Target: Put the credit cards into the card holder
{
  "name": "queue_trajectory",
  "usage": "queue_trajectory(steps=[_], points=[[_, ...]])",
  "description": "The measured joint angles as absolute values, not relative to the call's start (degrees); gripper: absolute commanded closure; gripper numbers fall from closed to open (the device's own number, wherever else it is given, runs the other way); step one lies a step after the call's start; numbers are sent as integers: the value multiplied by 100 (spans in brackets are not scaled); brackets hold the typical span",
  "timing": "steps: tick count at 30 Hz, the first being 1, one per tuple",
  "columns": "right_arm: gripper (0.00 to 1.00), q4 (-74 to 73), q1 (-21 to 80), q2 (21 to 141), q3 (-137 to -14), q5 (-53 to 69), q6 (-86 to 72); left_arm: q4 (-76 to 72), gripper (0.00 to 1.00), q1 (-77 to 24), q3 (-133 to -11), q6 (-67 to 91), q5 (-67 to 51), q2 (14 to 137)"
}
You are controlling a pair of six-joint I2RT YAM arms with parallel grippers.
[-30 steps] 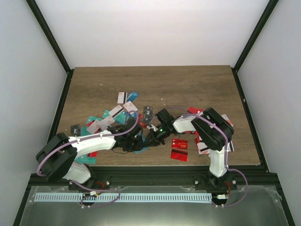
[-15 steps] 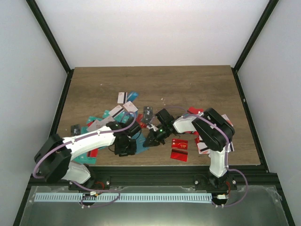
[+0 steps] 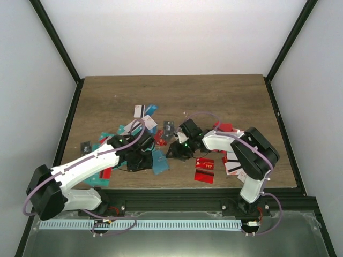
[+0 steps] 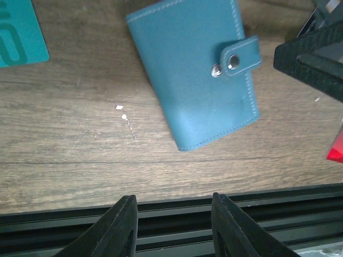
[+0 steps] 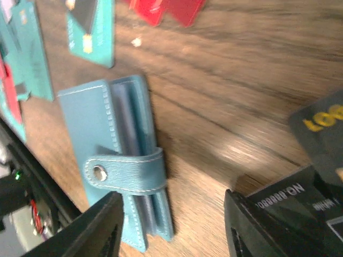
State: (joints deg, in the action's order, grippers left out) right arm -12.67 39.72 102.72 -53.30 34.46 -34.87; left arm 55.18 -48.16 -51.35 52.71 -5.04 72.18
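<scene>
The card holder (image 3: 159,161) lies on the table near the front edge, a teal-blue pouch with its clasp tab (image 4: 238,55) snapped over the edge. In the right wrist view, the card holder (image 5: 115,155) shows light blue pockets along its side. My left gripper (image 3: 140,162) is open and empty just left of it, and the left gripper (image 4: 172,222) has its fingertips over the table top. My right gripper (image 3: 176,152) is open and empty just right of the holder, shown as the right gripper (image 5: 174,227). Credit cards (image 3: 115,136) lie scattered around.
A red card (image 3: 204,169) and white cards (image 3: 231,163) lie right of the holder. A black card (image 3: 169,127) lies behind it, and more cards (image 3: 143,111) lie further back. A teal card (image 4: 16,32) is near the left gripper. The black front rail (image 4: 171,201) runs just below the holder.
Both grippers were together at the card holder; both have opened. The left arm has drawn back to the left, the right slightly to the right, leaving the holder flat on the table.
</scene>
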Motion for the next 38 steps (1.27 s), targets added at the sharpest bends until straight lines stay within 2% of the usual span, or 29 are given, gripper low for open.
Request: queue_trajectory(steps=[2,6,7,13,16,19,20,21,27,38], points=[[39,-1494,3972,10097,-5321,3164,-3474,5553,57,-4797,-5236,5229,-425,7140],[1,-1990,3972,9579,-5301,2703,-3461,5601,54,-4772,-5441,5111,-281,6976],[0,-2078,3972,9380,-5297,2600,-3430,5610,54,-4764,-5507,5068,-237,6921],[0,-2141,3972,8121,-5297,2132,-3260,5601,53,-4698,-5830,4827,10,6626],[0,-2001,3972,7592,-5297,1920,-3181,5527,48,-4685,-6042,4676,137,6479],[0,-1806,3970,7131,-5297,1708,-3081,5424,24,-4685,-6182,4539,268,6289],[0,-1750,3968,7022,-5297,1640,-3052,5387,10,-4683,-6208,4488,322,6217],[0,-1699,3966,6884,-5297,1551,-3020,5328,1,-4676,-6226,4440,373,6121],[0,-1485,3955,6309,-5347,1050,-2766,5151,0,-4619,-6322,4189,652,5623],[0,-1385,3955,6143,-5384,847,-2676,5000,0,-4615,-6357,3846,1061,5369]])
